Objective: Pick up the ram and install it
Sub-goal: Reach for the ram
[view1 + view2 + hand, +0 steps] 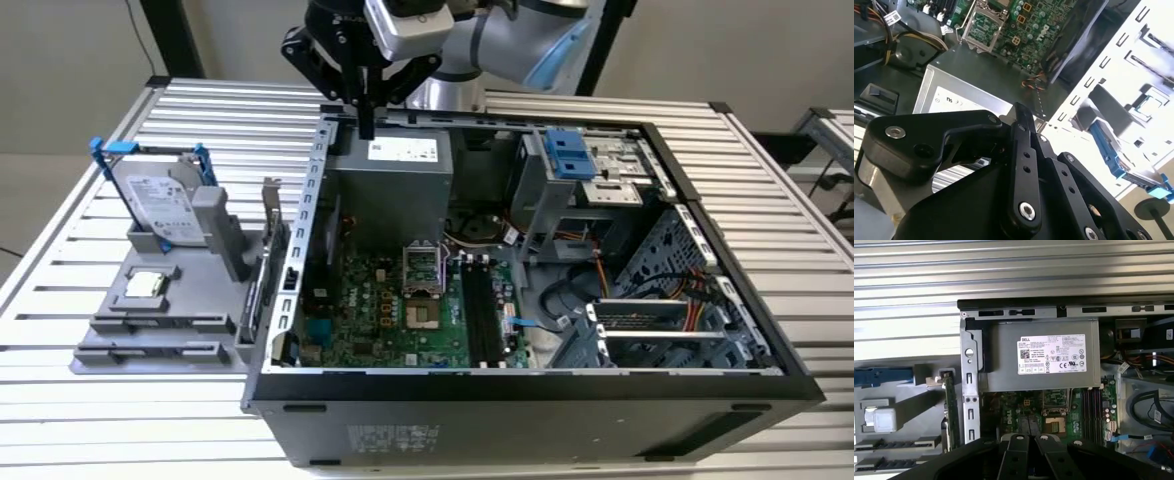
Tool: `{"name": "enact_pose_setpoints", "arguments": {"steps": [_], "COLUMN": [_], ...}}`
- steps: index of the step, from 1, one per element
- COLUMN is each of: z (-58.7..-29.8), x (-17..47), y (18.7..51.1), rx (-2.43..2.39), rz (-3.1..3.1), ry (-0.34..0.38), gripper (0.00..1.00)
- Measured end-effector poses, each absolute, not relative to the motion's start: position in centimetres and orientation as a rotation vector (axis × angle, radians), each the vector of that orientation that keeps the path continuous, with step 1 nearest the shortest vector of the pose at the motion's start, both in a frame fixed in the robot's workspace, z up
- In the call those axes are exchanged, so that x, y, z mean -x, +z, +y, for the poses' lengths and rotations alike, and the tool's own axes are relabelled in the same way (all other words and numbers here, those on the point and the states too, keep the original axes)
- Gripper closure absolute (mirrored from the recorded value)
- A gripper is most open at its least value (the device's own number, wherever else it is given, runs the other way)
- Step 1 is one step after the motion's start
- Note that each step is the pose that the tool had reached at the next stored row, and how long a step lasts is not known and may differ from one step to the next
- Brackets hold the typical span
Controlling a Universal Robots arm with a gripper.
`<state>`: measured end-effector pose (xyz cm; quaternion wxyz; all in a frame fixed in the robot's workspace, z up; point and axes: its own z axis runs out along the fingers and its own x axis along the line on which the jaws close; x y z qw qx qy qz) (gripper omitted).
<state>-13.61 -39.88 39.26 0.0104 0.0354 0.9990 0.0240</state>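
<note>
Slatted table (pixel 120 425): one computer case (pixel 534 388), one gripper (pixel 367 122), seemingly one ram (pixel 264 280) beside.

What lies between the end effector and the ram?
In the first wrist view, the case's metal side wall stands between the end effector and the ram, which sits in the gray holder outside the case.

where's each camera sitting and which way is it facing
Exterior view: off the arm, high, looking down on the open computer case on the slatted table; the arm and gripper show at its far end.
First wrist view: on the arm, looking down past the gripper at the power supply and motherboard.
Second wrist view: on the arm, close behind the gripper, looking slantwise at them.
Shared: all three show gripper, power supply and motherboard.
</note>
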Motion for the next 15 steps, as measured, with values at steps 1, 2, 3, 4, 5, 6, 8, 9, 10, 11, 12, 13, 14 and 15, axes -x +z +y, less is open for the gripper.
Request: {"name": "enact_pose_setpoints", "arguments": {"steps": [1,2,3,4,5,6,8,9,10,11,12,13,14,15], "z": [-39.88,-39.88,-39.88,-39.88,-39.88,-39.88,-39.88,-39.88,-39.88,-39.88,-39.88,-39.88,-39.88,-39.88], "x": [13.68,13.74,13.81,13.87,13.93,13.98,14.10,14.16,14.21,14.26,14.32,14.37,14.42,14.47], "y": [39.26,39.26,39.26,39.26,39.26,39.26,39.26,39.26,39.26,39.26,39.26,39.26,39.26,39.26], "rx": [-0.110,-0.110,-0.110,-0.110,-0.110,-0.110,-0.110,-0.110,-0.110,-0.110,-0.110,-0.110,-0.110,-0.110], "rz": [3.118,3.118,3.118,3.118,3.118,3.118,3.118,3.118,3.118,3.118,3.118,3.118,3.118,3.118], "ry": [0.075,0.075,0.075,0.075,0.075,0.075,0.075,0.075,0.075,0.075,0.075,0.075,0.075,0.075], "gripper": [1.00,1.00,1.00,1.00,1.00,1.00,1.00,1.00,1.00,1.00,1.00,1.00,1.00,1.00]}}
